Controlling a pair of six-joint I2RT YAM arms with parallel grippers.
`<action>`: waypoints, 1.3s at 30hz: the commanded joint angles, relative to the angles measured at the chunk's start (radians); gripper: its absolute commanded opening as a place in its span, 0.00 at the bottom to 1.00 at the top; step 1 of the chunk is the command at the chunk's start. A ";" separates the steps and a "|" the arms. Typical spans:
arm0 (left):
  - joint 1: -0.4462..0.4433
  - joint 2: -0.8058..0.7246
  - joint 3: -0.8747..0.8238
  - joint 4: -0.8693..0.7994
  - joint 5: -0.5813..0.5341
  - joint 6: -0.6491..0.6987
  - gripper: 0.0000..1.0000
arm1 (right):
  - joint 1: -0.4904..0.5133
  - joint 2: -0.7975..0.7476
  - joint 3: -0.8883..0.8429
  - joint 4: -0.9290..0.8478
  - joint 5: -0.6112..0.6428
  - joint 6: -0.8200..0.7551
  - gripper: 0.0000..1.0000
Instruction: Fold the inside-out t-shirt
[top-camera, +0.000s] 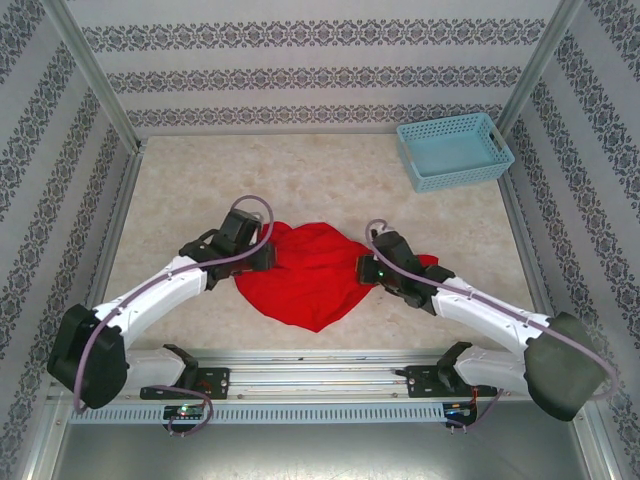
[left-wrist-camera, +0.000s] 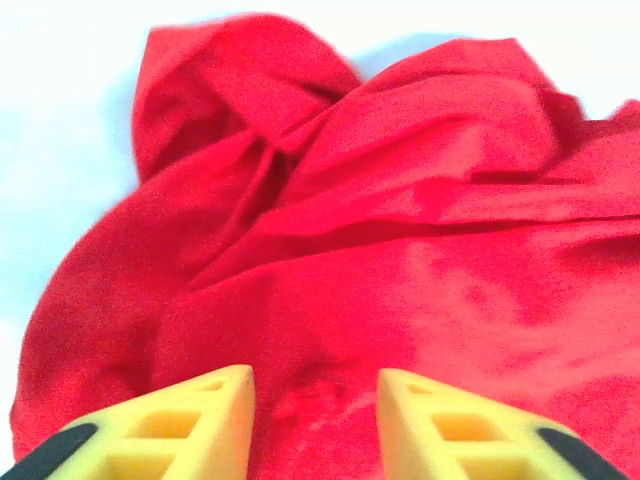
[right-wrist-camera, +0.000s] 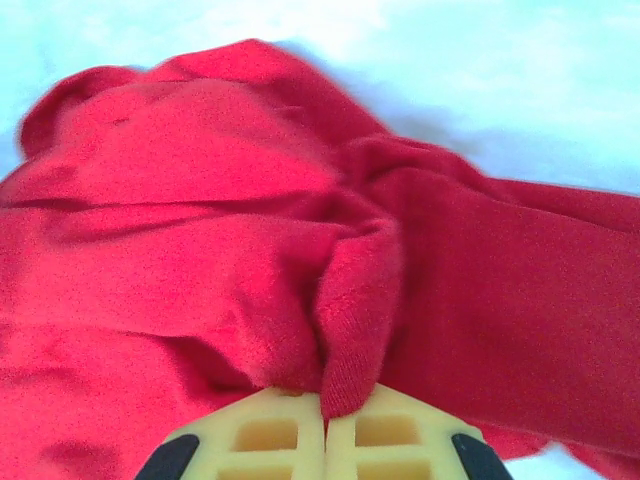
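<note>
A crumpled red t-shirt (top-camera: 318, 285) lies bunched in a rough heart shape on the near middle of the pale counter (top-camera: 300, 180), between the two arms. At the shirt's right edge, the right claw (right-wrist-camera: 325, 408) is pressed together, pinching a fold of the red cloth. At its left edge, the left claw (left-wrist-camera: 315, 390) is spread over the cloth. A light blue basket (top-camera: 455, 150) sits well apart, at the far right corner.
</note>
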 joint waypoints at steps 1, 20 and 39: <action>-0.100 -0.040 0.051 -0.111 -0.140 0.019 0.39 | 0.065 0.027 0.106 0.050 0.006 -0.059 0.00; -0.132 0.288 -0.018 0.344 0.066 -0.070 0.30 | 0.107 -0.103 0.090 0.059 0.006 -0.051 0.00; -0.006 0.402 0.084 0.356 0.187 -0.082 0.37 | 0.139 -0.140 -0.017 0.022 0.085 -0.043 0.00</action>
